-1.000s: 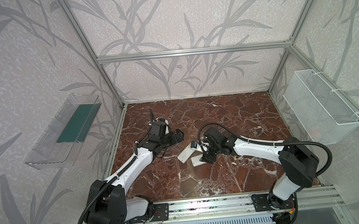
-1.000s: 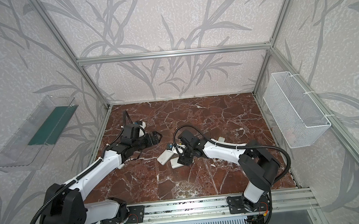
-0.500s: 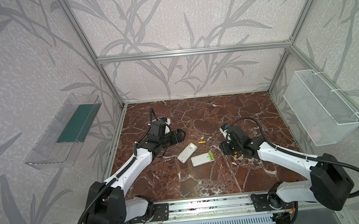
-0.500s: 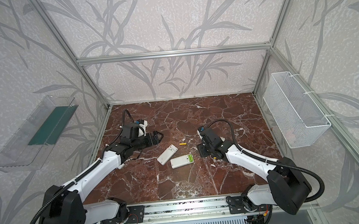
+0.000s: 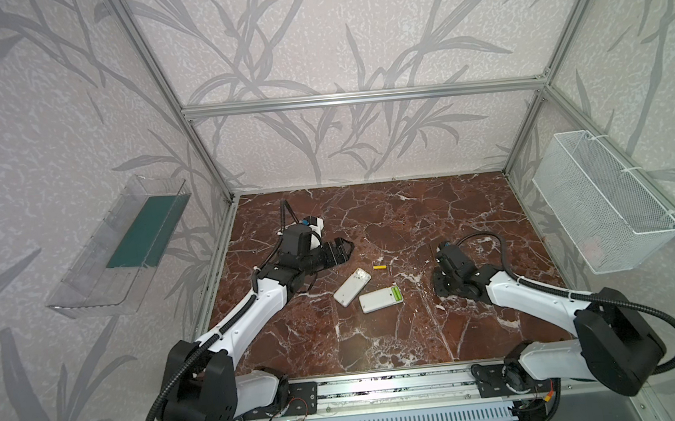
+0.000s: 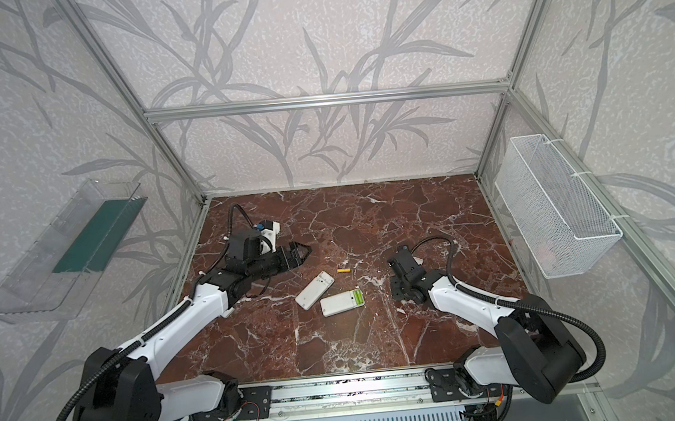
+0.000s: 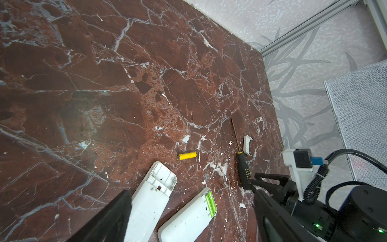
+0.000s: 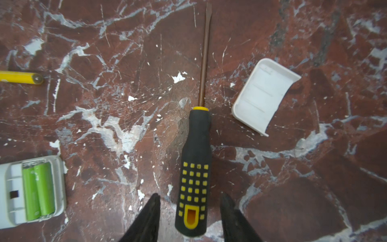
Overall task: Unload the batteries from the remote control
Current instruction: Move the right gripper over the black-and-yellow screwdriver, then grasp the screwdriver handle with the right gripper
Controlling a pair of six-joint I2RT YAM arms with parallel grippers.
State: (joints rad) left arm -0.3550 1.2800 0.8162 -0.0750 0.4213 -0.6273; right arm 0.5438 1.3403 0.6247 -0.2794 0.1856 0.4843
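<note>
One battery [image 5: 379, 267] lies out; two green batteries [image 8: 38, 188] sit in the near remote [image 5: 375, 302]. Left gripper [image 5: 341, 250] gapes empty; right gripper [image 8: 189, 194] straddles the screwdriver [image 8: 195, 146], unclosed.

Loose battery [image 8: 21, 78] cut off at the right wrist view's edge, open remote [image 8: 8, 211] too

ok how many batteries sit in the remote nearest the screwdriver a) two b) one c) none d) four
a: two green batteries lie side by side in the open bay of that remote, and a yellow battery lies loose outside it.
</note>
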